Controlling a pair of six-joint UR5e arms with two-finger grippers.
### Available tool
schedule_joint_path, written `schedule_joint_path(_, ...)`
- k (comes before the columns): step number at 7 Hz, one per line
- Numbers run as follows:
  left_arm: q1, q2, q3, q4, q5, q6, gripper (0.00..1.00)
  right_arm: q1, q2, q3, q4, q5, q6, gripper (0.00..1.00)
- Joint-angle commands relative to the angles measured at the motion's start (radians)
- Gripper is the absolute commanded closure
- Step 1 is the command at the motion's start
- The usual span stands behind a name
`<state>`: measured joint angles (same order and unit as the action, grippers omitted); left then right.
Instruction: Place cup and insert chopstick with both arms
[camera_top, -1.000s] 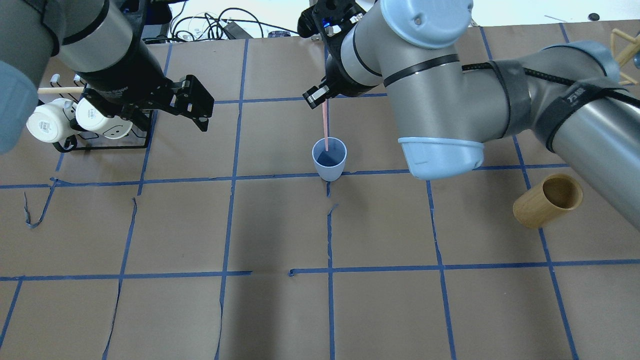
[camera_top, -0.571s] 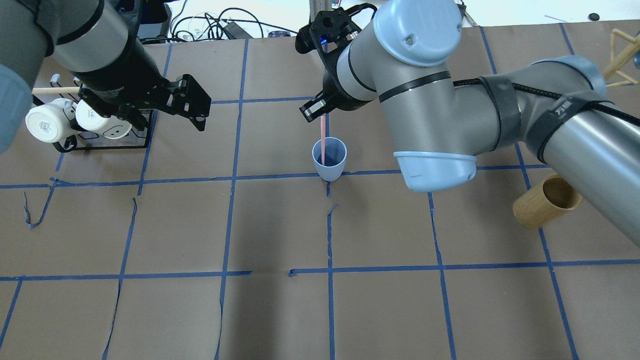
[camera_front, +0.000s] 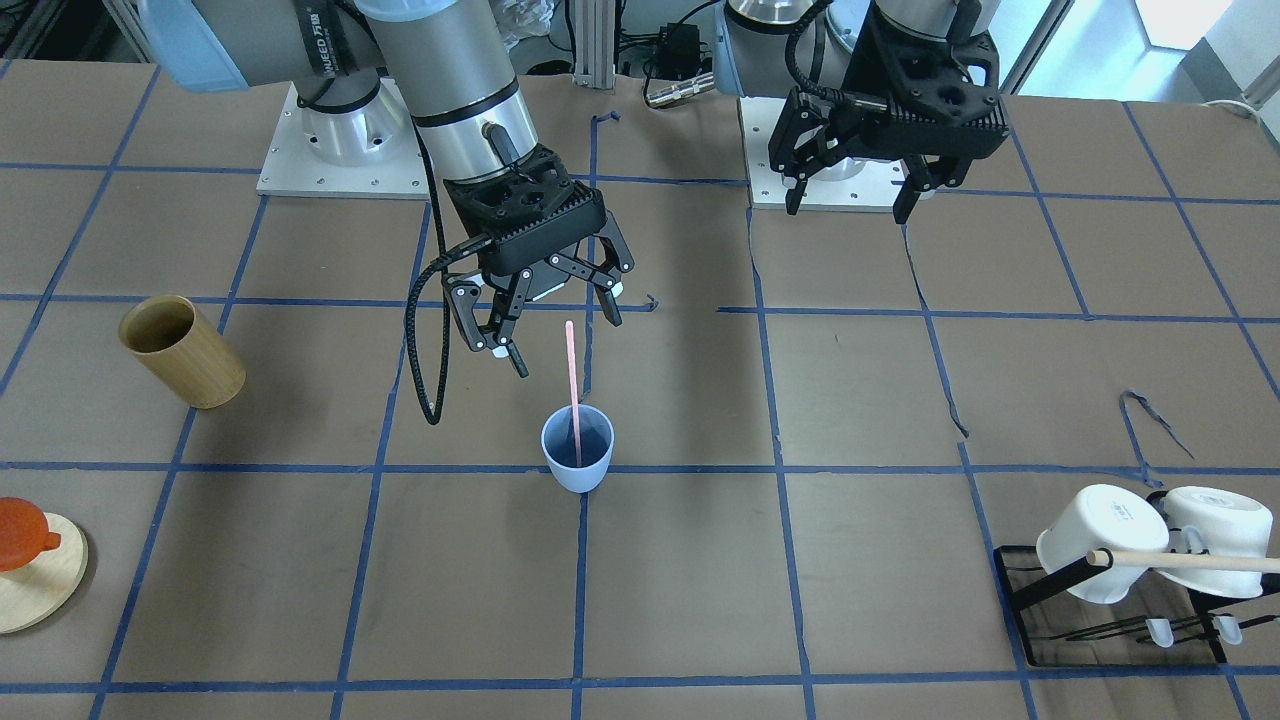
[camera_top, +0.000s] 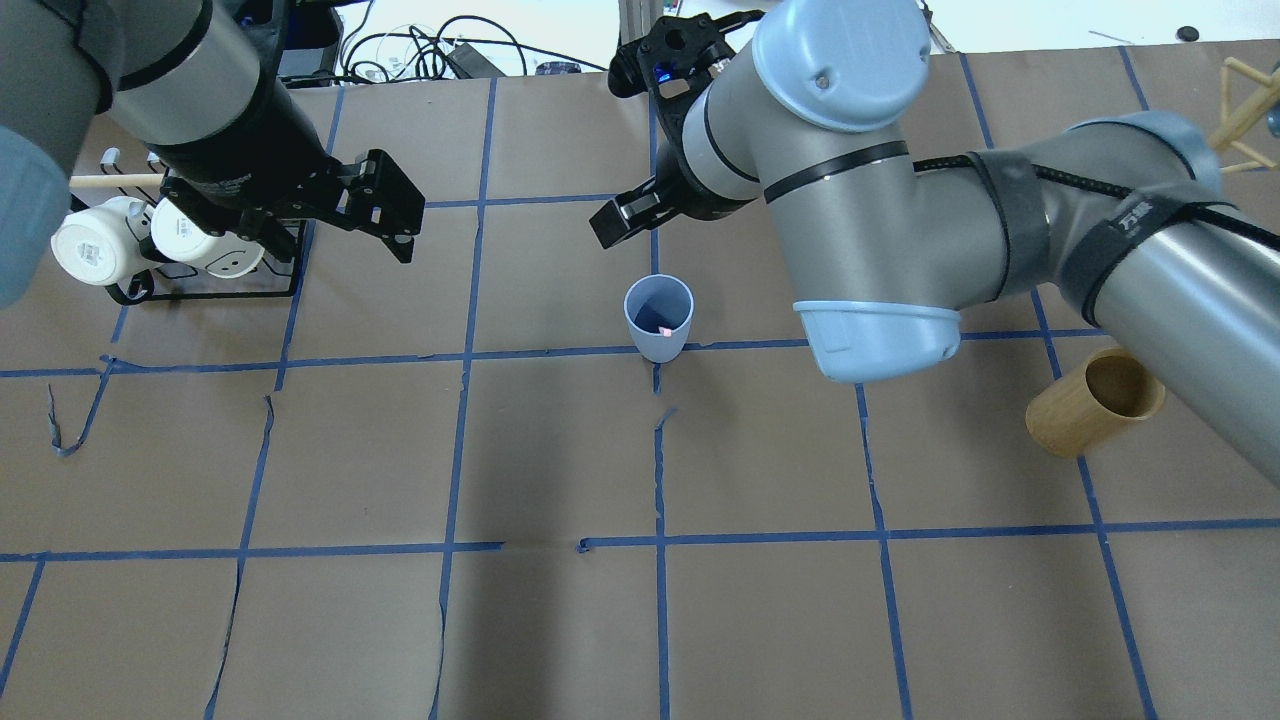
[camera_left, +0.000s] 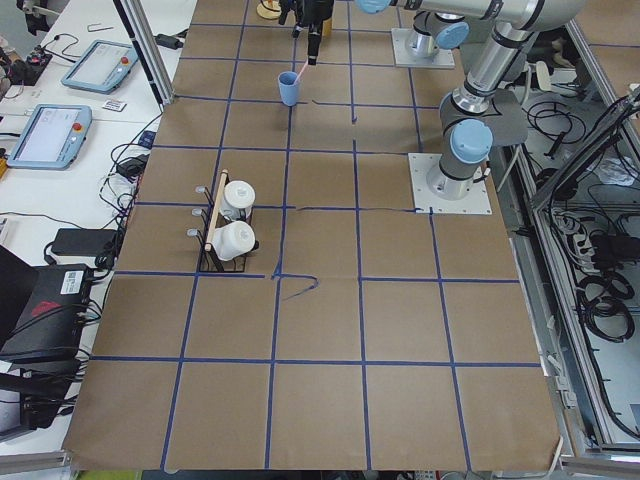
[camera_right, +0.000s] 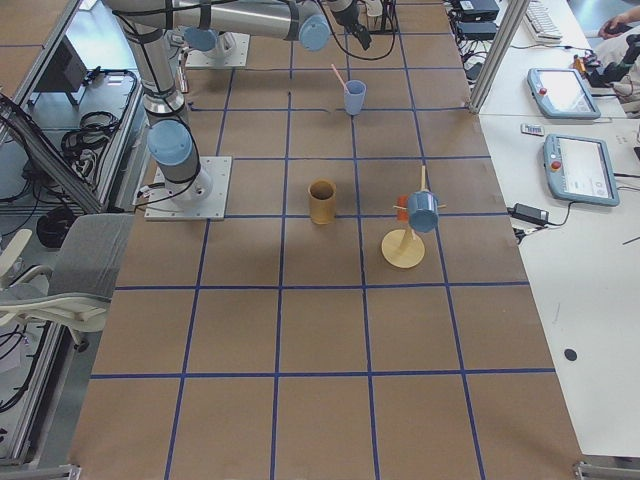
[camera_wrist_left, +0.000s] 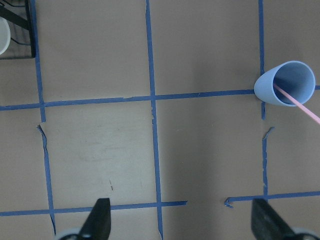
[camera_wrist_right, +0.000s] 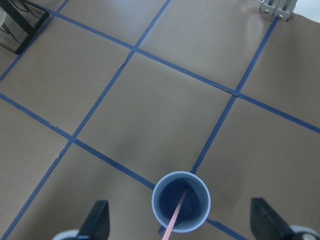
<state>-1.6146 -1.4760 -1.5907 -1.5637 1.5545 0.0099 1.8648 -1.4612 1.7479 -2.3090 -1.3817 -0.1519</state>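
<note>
The light blue cup (camera_front: 578, 455) stands upright on a blue tape crossing mid-table, also in the overhead view (camera_top: 658, 320). The pale pink chopstick (camera_front: 572, 375) stands in it and leans on the rim; from overhead only its tip (camera_top: 664, 329) shows. My right gripper (camera_front: 565, 340) is open and empty just above and behind the cup, its fingers apart from the stick. Its wrist view looks down on the cup (camera_wrist_right: 181, 201) and stick (camera_wrist_right: 175, 220). My left gripper (camera_front: 848, 210) is open and empty, far off near the mug rack; its wrist view shows the cup (camera_wrist_left: 287, 84) at the right edge.
A tan bamboo cylinder (camera_top: 1095, 400) stands upright on the right. A black rack (camera_top: 275, 274) with two white mugs and a wooden rod stands at the far left. A round wooden stand (camera_front: 30, 570) with an orange piece sits at the table's edge.
My right gripper lowered the chopstick into the cup, then opened and let it go. The stick now rests in the cup on its own. The left arm has barely moved.
</note>
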Motion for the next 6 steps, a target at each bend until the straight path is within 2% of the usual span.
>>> schedule_joint_path(1,-0.001,-0.004,0.000,0.001,-0.002,0.001,0.00,-0.010,-0.018,-0.092,0.244,0.001,0.130,0.00)
schedule_joint_path(3,-0.001,-0.004,0.000,0.001,-0.002,-0.001,0.00,-0.065,-0.024,-0.212,0.582,-0.007,0.203,0.00)
schedule_joint_path(4,-0.001,-0.006,0.000,0.002,-0.001,-0.001,0.00,-0.116,-0.034,-0.224,0.661,-0.011,0.221,0.00)
schedule_joint_path(6,-0.001,-0.006,0.002,0.002,-0.002,-0.001,0.00,-0.195,-0.082,-0.223,0.831,-0.126,0.224,0.00)
